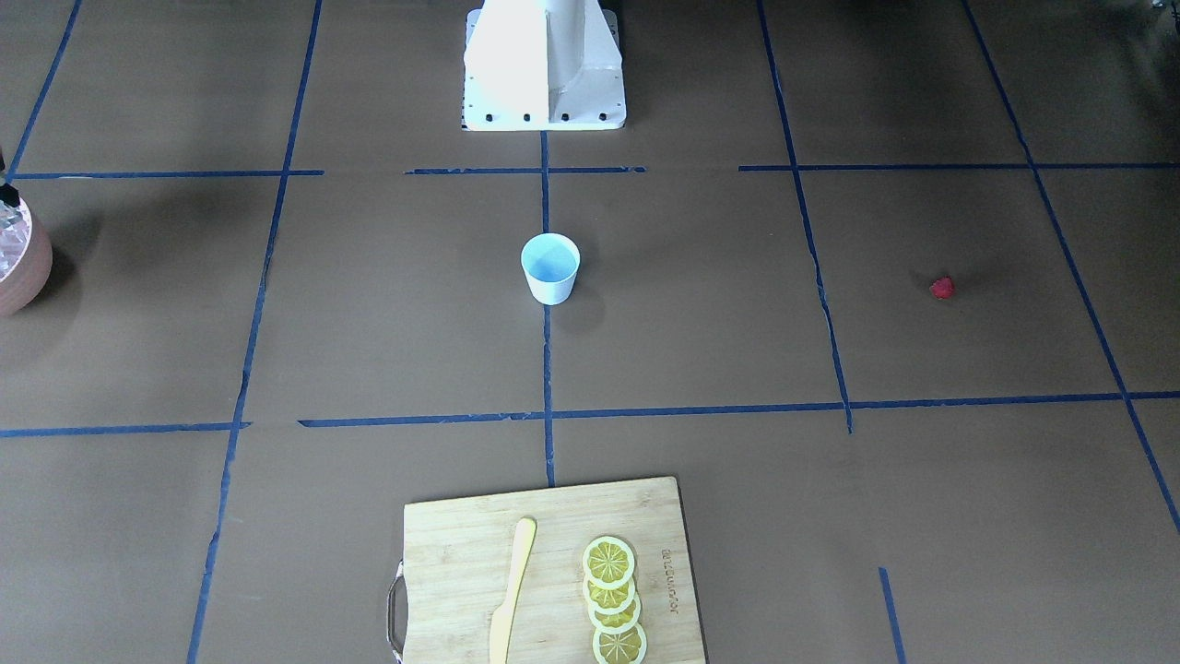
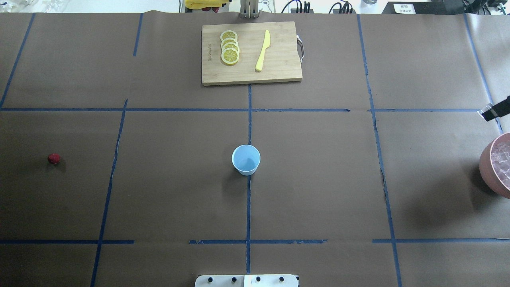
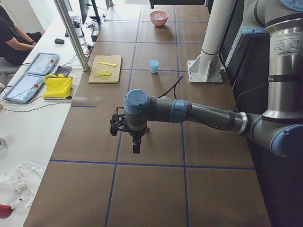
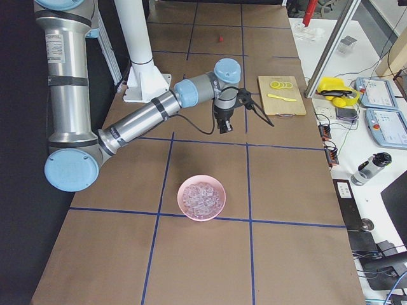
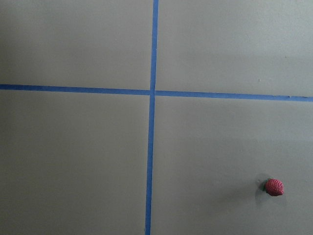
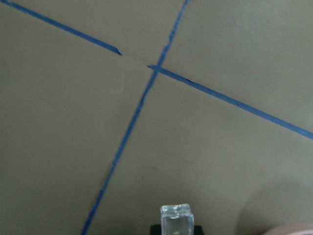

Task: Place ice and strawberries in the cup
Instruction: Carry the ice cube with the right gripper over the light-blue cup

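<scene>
The cup (image 2: 246,159) is standing empty at mid-table, so both steps are still waiting. To its right, the right gripper (image 4: 222,126) is pinching one ice cube (image 6: 177,217) near the one pink bowl (image 2: 487,171), which is holding more cubes (image 4: 201,197) than can be counted. To the cup's left, the left gripper (image 3: 136,142) is hovering near the lone strawberry (image 2: 53,158) on the table, and whether it is open cannot be told. Farther off, four lemon slices (image 2: 230,47) and one knife (image 2: 263,51) are lying on one board (image 2: 279,73).

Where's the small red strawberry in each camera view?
Front-facing: small red strawberry right of middle.
Overhead: strawberry far left, mid-height.
Exterior left: strawberry centre, beside left gripper.
Exterior right: strawberry top centre.
Left wrist: strawberry lower right.
Right wrist: not in it.
Landmark: bamboo cutting board, all four exterior views.
</scene>
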`<state>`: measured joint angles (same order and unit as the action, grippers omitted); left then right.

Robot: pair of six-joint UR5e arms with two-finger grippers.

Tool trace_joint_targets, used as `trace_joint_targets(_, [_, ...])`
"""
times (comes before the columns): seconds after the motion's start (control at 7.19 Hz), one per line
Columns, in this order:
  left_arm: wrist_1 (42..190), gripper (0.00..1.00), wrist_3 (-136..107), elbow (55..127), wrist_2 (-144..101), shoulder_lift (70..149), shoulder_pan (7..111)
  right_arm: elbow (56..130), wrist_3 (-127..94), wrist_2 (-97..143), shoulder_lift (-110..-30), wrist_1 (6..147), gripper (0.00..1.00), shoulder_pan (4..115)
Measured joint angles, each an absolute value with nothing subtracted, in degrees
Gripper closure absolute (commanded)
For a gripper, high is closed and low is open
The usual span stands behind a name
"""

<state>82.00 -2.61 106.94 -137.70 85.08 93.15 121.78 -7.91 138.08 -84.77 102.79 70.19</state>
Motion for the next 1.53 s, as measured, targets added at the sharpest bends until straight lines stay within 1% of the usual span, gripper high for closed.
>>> trace_joint_targets(0.28, [82.0,0.0,-2.6,106.9,-137.6,85.1,93.1,119.8,-25.4,136.3,-73.3,103.1,1.0,60.9])
trace_joint_targets(0.56, [82.1,0.0,-2.6,106.8,-137.4,85.1,93.1,117.8,-42.1,128.9,-64.2,103.2,1.0,50.5])
trace_joint_targets(0.7, [82.1,0.0,-2.6,106.8,-137.3,85.1,93.1,115.1,-49.4,123.7,-59.2,103.2,1.0,44.9])
trace_joint_targets(0.97, [82.1,0.0,-2.6,106.8,-137.3,85.1,93.1,104.9,-56.3,117.5,-48.4,103.0,1.0,37.5])
trace_joint_targets(1.11, [82.1,0.0,-2.5,106.8,-137.3,85.1,93.1,100.8,-57.9,116.5,-45.0,102.8,1.0,35.4])
trace_joint_targets(1.25, [82.1,0.0,-2.5,106.8,-137.3,85.1,93.1,98.2,-59.6,115.8,-43.0,102.4,1.0,33.8])
trace_joint_targets(1.53, [82.1,0.0,-2.6,106.7,-137.3,85.1,93.1,94.6,-62.5,114.5,-41.1,100.0,1.0,31.8])
